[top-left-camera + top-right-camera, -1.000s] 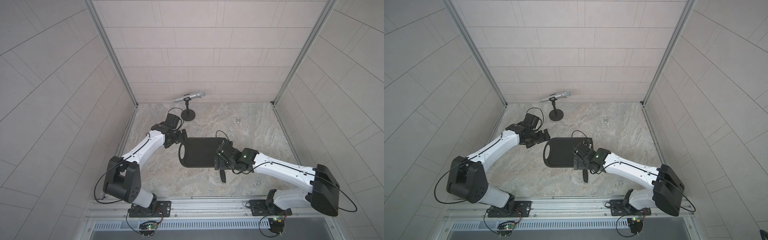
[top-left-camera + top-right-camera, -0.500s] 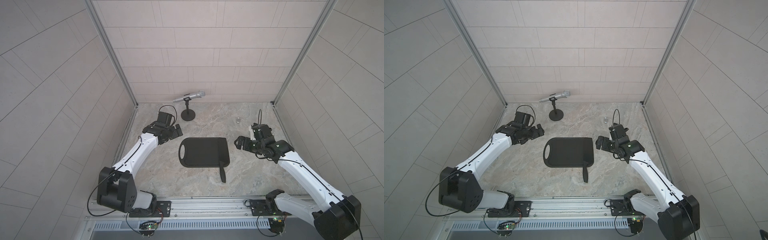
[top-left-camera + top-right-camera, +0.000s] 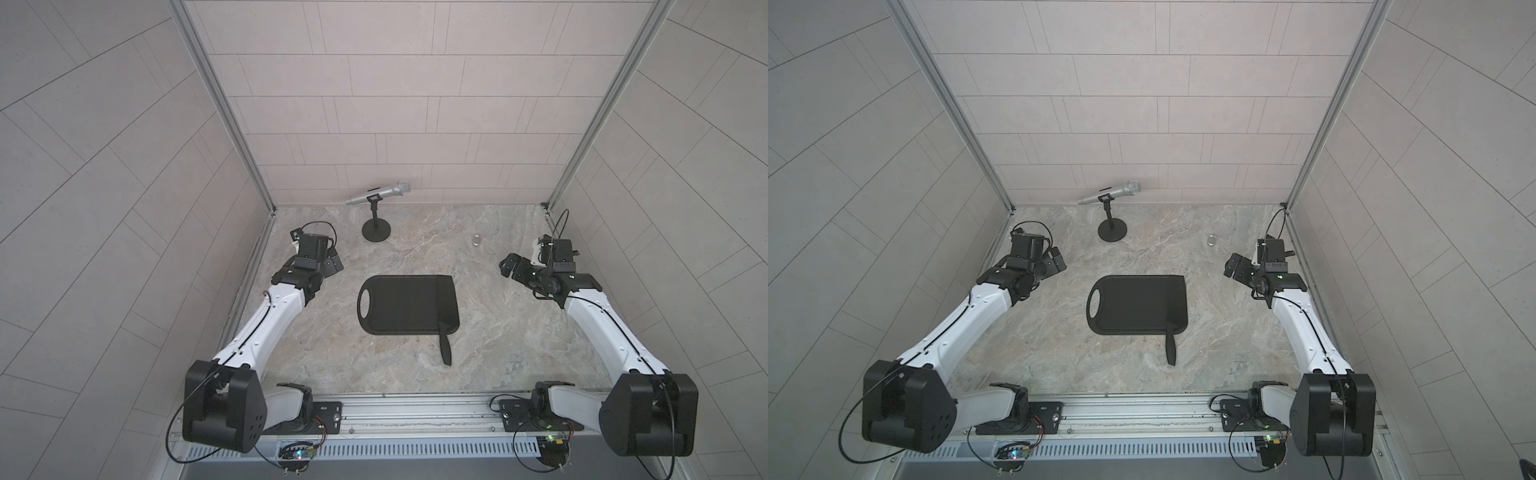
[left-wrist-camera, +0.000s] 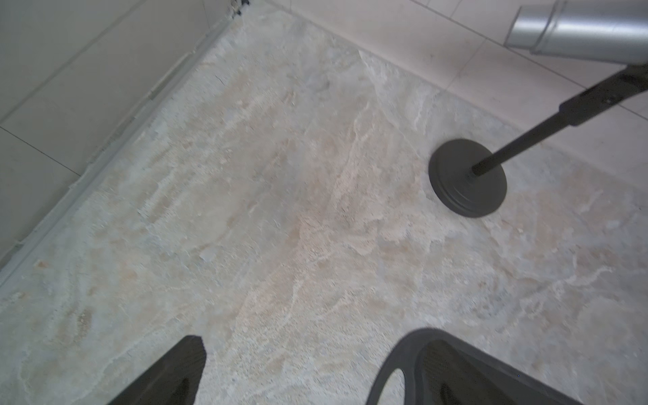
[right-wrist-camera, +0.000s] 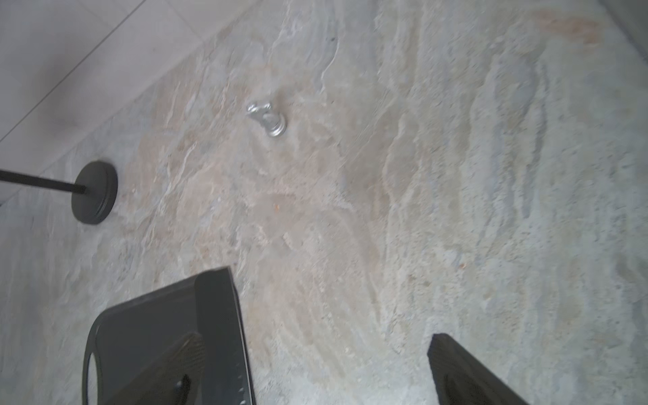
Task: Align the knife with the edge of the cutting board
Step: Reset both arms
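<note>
The black cutting board [image 3: 399, 305] [image 3: 1129, 305] lies flat mid-table, its handle hole to the left. The black knife [image 3: 445, 345] [image 3: 1170, 349] lies with its blade flat along the board's right short edge, and its handle sticks out past the near edge onto the table. My left gripper [image 3: 333, 266] [image 3: 1055, 262] [image 4: 312, 347] stands open and empty, left of the board's handle end [image 4: 389, 354]. My right gripper [image 3: 509, 268] [image 3: 1233, 266] [image 5: 315, 342] is open and empty too, well right of the board [image 5: 140, 322] and the knife blade [image 5: 221, 315].
A silver microphone [image 3: 378, 193] sits on a stand with a round black base [image 3: 376, 230] [image 3: 1112, 230] [image 4: 468, 179] [image 5: 94, 191] at the back. A small silvery object [image 3: 476, 240] [image 3: 1212, 240] [image 5: 268, 119] lies at the back right. Tiled walls close three sides.
My right arm has drawn back from the knife at the board's right edge to the table's right side. My left arm has pulled away to the left. Board and knife stayed put.
</note>
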`<state>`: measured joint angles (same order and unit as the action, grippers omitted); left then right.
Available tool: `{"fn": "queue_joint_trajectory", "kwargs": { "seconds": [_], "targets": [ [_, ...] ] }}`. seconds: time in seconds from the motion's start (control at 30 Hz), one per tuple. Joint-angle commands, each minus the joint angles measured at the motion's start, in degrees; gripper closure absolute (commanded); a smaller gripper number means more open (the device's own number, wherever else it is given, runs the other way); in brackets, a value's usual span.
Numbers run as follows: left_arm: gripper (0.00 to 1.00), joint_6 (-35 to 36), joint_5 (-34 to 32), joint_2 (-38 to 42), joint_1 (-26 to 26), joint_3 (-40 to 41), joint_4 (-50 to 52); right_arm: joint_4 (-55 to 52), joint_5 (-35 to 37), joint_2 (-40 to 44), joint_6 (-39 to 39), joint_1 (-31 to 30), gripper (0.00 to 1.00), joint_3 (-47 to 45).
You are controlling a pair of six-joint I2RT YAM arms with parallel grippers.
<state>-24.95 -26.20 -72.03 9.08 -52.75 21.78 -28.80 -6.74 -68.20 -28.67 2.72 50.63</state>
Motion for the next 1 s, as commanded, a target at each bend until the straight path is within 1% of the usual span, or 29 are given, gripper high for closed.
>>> {"fn": "queue_joint_trajectory", "kwargs": {
  "seconds": [0.0,0.13,0.2,0.3,0.47,0.67,0.8,0.9,0.97],
  "targets": [
    [0.0,4.42,-5.68,0.44,-0.31,3.74,-9.38,8.5,5.11,0.15,2.03,1.62,0.0,-2.41],
    [0.0,5.81,-11.02,-1.64,-0.29,6.78,-16.25,12.94,8.9,-2.24,3.63,2.77,0.0,-3.41],
    [0.0,7.06,-12.27,-1.41,-0.8,9.81,-21.61,15.97,11.93,-2.98,3.55,2.99,0.0,-4.44],
    [0.0,8.9,-9.33,-1.1,-2.31,13.76,-27.49,20.66,14.74,-3.07,4.15,3.0,0.0,-6.98],
    [0.0,12.12,-7.79,-3.51,-3.47,18.11,-34.32,26.04,18.28,-3.62,4.84,3.01,0.0,-10.66],
    [0.0,16.23,-4.59,-7.5,-4.09,23.02,-47.75,44.39,17.93,-2.84,8.05,3.08,0.0,-20.71],
    [0.0,18.26,-2.59,-9.67,-4.33,26.3,-56.56,55.03,16.6,-4.83,10.07,3.06,0.0,-25.43],
    [0.0,19.25,-0.08,-12.04,-4.52,28.85,-63.71,61.07,14.14,-8.09,11.34,3.08,0.0,-27.18],
    [0.0,20.05,1.83,-13.2,-4.65,28.9,-65.04,61.86,9.74,-8.51,15.14,2.79,0.0,-26.81]
  ]
}}
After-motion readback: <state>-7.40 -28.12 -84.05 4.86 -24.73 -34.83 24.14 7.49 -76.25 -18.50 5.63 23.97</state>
